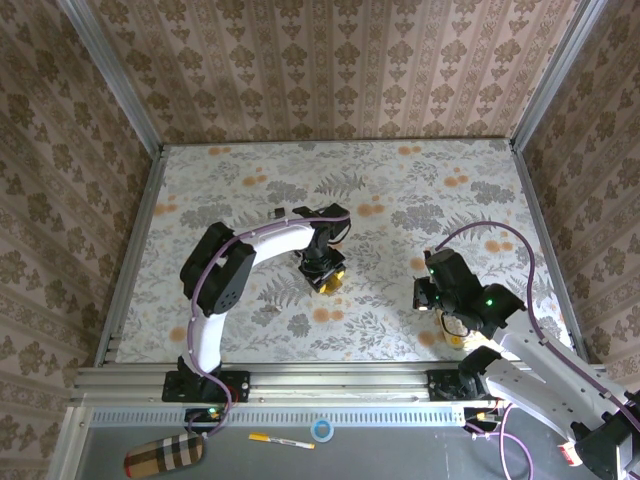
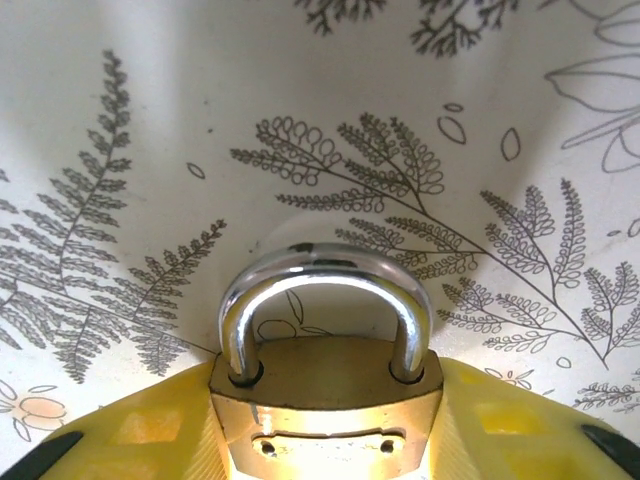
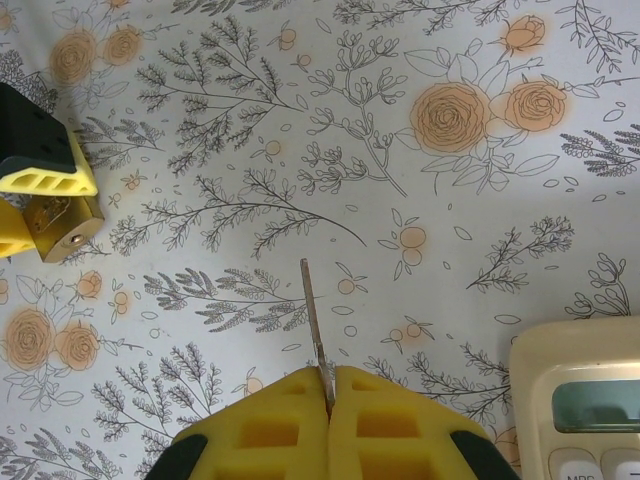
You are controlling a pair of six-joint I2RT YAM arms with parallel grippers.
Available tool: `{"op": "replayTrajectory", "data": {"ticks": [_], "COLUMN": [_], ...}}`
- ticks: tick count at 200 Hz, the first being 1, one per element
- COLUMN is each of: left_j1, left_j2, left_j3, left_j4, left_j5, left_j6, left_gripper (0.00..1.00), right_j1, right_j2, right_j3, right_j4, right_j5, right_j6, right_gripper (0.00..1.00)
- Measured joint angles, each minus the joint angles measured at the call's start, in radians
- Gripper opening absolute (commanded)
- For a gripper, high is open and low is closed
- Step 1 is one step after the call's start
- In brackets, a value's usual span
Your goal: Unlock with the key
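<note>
Covering the table [image 1: 400,200] is a white cloth with orange roses and grey ferns. Brown patterned walls [image 1: 330,60] stand around it. The left gripper [image 1: 325,277] sits near the middle of the table. Its yellow fingers [image 2: 150,430] are squeezed onto a brass padlock [image 2: 325,385], whose silver loop points to 12 o'clock in the left wrist view. The right gripper [image 3: 328,420], at 3 o'clock from the left one, is pressed tight on a tiny key [image 3: 314,320]. The key's thin metal blade sticks out toward 12 o'clock. In the right wrist view a cream calculator [image 3: 580,400] lies at 4 o'clock.
</note>
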Motion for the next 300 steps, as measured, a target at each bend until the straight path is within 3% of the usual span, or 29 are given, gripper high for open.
{"op": "replayTrajectory", "data": {"ticks": [34,61,125,168,236,300], "left_j1": [0.0,0.0,0.0,0.013,0.013,-0.008], "left_j2": [-0.06,-0.179,-0.449,-0.585,-0.632,-0.639], "left_j3": [-0.082,-0.255,-0.527,-0.719,-0.859,-0.889], "left_j4": [0.089,0.283,0.694,0.968,1.189,1.254], "left_j5": [-0.001,-0.002,-0.005,-0.006,-0.011,-0.032], "left_j6": [0.001,-0.021,-0.039,-0.112,-0.239,-0.303], "left_gripper": [0.26,0.17,0.05,0.0,0.0,0.0], "right_j1": [0.0,0.004,0.177,0.22,0.279,0.295], "right_j2": [0.0,0.003,0.007,0.079,0.265,0.337], "right_j3": [-0.006,-0.029,-0.045,-0.054,-0.059,-0.059], "right_j4": [0.034,0.104,0.339,0.484,0.631,0.7], "right_j5": [-0.031,-0.084,-0.127,-0.146,-0.15,-0.149], "right_j6": [0.008,0.028,0.026,0.019,-0.021,-0.027], "right_gripper": [0.0,0.0,0.0,0.0,0.0,0.0]}}
